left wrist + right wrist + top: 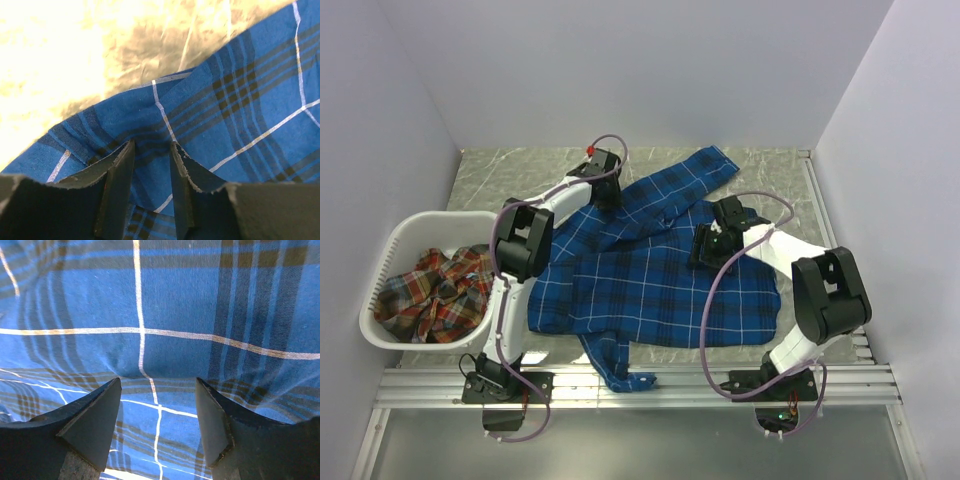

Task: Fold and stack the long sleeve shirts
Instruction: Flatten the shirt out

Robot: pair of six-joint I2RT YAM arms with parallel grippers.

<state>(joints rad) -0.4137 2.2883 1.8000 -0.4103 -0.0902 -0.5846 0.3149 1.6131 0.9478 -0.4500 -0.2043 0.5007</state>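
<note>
In the top view, the blue plaid shirt (650, 290) lies spread across the middle of the surface (510, 170). One sleeve reaches toward the upper right, and another trails down to the rails at the bottom of the frame. The left end effector (608, 200) is down at the shirt's upper left edge. The right end effector (705, 255) sits on the cloth right of centre. At the left, a white basket (390, 250) holds the crumpled red-orange plaid shirt (440, 290).

In the left wrist view, the left end effector (152, 145) has its fingers a narrow gap apart. Their tips are down at the blue plaid shirt (240, 110) close to its edge, and cloth shows in the gap. Small creases run toward the tips. The bare surface (75, 50) fills the upper left.

In the right wrist view, the right end effector (157, 382) stands wide apart, holding nothing. Its fingertips are low over the blue plaid shirt (175, 305), which fills the whole frame, and a thin white grid line runs down between them.
</note>
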